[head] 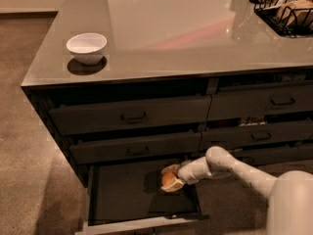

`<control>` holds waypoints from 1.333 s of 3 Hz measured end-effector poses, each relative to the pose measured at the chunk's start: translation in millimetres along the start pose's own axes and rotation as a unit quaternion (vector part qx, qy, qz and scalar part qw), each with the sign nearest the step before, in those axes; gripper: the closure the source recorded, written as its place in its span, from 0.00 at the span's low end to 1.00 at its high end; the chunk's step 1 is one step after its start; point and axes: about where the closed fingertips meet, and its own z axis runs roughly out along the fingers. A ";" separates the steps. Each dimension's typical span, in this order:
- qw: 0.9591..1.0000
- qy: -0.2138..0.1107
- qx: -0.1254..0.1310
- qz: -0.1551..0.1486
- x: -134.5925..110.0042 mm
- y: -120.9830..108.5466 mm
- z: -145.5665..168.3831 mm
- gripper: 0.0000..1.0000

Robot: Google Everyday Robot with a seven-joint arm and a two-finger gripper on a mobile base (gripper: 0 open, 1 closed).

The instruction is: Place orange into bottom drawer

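Pincer (170, 177) clamped on orange (167, 179), 1 finger above the fruit, 1 below. It sits inside the open bottom drawer (124, 199), over the right part of the dark floor. Whether the orange touches the floor cannot be told. White arm (230, 164) reaches in from the right. Above, 2 wide drawer fronts (132, 116) closed, with dark handles. On the table (186, 33): white bowl (87, 47) near left corner, wire basket (286, 9) far right, well apart.
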 end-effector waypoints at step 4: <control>0.998 0.053 -0.016 -0.040 123.1 -51.5 107.4 0.84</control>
